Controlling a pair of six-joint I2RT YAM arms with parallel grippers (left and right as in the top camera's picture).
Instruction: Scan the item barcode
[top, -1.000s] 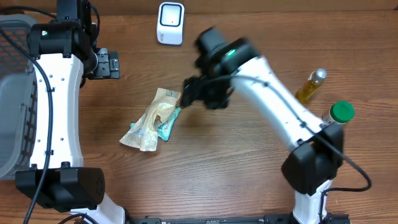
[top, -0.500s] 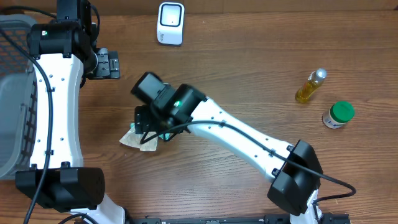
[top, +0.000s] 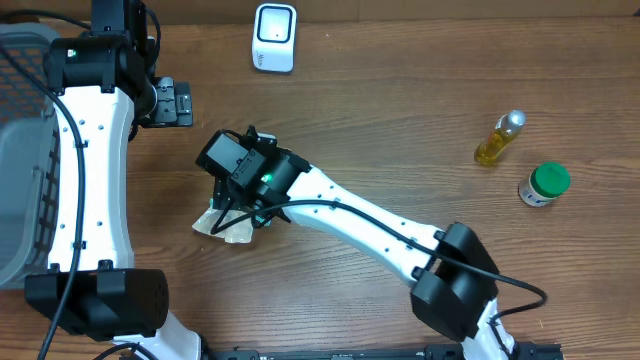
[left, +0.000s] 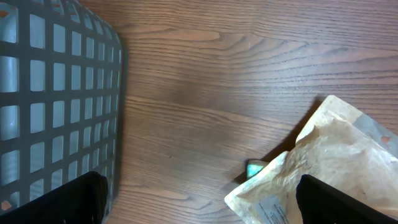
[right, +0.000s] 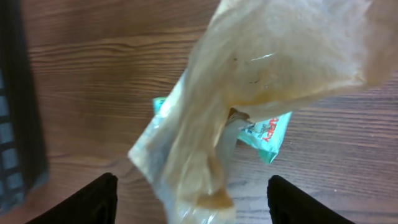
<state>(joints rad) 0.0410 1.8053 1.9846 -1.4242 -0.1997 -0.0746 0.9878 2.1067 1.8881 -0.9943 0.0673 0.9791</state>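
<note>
Pouch, the item to be scanned, is lying crumpled on the wood-grain desk. In the overhead view it is sitting below and to the left of the white scanner, well apart from it.

Far left of the scanner, a grey plastic basket with a square lattice wall is standing at the desk's edge. Between basket and scanner, the left fingers are hanging spread wide with nothing between them, and their camera is looking down on the pouch's upper corner.

Below-left of the scanner, the right fingers are hovering parted on either side of the pouch's narrow end and are not pinching it. The pouch is showing as a crinkled, glossy tan film bag, translucent and limp. A small teal packet is peeking out from under it.

The step in hand appears to be the pickup. The next move is likely calling for a closing pinch on the thin film alone, leaving the teal packet behind, then a short move aside to set the pouch down on the desk clear of it. No barcode is showing yet.

Far right of the scanner, a slender bottle of amber liquid and a green-capped jar are resting idle.
</note>
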